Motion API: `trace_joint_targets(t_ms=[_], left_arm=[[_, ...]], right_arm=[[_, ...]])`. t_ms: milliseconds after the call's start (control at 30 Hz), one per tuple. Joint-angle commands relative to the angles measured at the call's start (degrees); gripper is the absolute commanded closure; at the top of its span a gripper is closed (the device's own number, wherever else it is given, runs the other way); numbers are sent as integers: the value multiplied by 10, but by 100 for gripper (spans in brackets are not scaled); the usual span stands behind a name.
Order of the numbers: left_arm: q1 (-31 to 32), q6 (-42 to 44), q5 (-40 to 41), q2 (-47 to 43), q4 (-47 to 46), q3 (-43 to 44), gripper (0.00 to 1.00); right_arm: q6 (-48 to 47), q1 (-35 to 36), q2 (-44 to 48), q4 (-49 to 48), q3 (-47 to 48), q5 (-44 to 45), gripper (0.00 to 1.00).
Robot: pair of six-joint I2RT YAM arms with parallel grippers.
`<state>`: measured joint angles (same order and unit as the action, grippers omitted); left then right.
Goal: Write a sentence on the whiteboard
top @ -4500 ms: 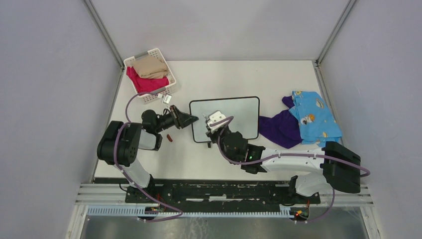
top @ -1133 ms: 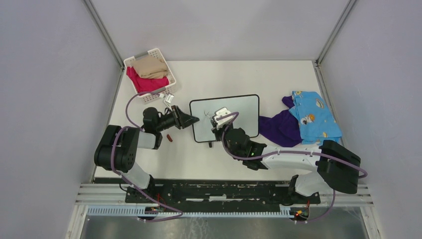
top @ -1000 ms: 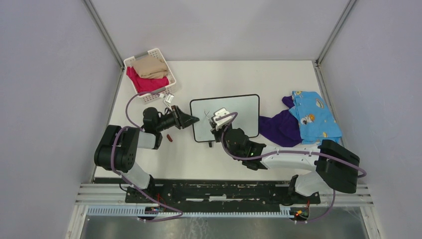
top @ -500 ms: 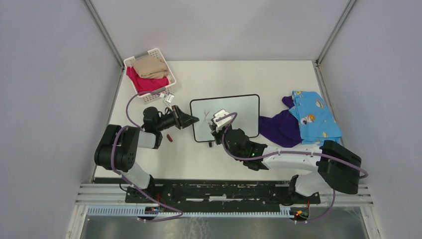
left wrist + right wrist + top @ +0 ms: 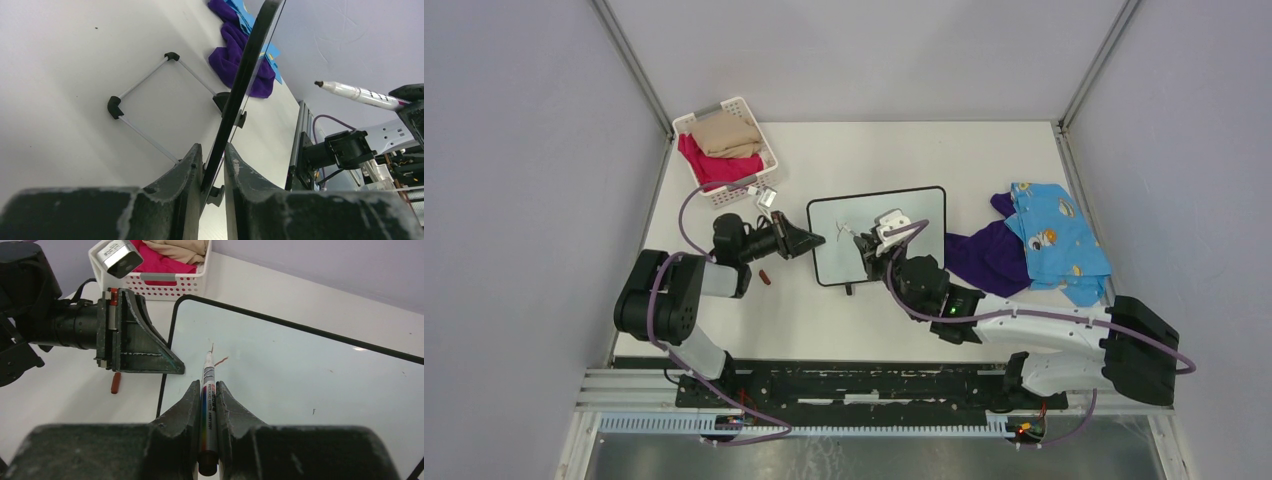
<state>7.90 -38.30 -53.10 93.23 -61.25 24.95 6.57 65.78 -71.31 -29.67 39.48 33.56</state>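
The whiteboard, white with a thin black frame, lies mid-table. My left gripper is shut on its left edge. In the left wrist view the black frame runs up between the two fingers of the gripper. My right gripper is shut on a whiteboard marker, uncapped. Its tip hovers by a short red stroke near the board's left side. From above, the right gripper sits over the board's left half.
A red marker cap lies left of the board. A white slatted basket with red and tan cloth stands at the back left. Purple cloth and blue patterned cloth lie to the right.
My left gripper's fingers have closed onto the board's left edge. The right arm has shifted to the right and slightly away, carrying the marker.
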Motion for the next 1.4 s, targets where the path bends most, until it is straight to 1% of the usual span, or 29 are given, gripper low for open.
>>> trace_joint_targets(t_ms=[0, 167, 867, 1367], left_arm=[[3, 44, 3, 3, 39, 13, 80], [5, 49, 4, 2, 45, 15, 81], [7, 57, 4, 0, 60, 20, 81], [8, 63, 5, 1, 72, 24, 81]], right_arm=[[-10, -12, -3, -26, -5, 42, 100], [0, -27, -23, -24, -1, 31, 100], [10, -40, -65, -16, 3, 7, 100], [12, -48, -42, 0, -36, 14, 100]])
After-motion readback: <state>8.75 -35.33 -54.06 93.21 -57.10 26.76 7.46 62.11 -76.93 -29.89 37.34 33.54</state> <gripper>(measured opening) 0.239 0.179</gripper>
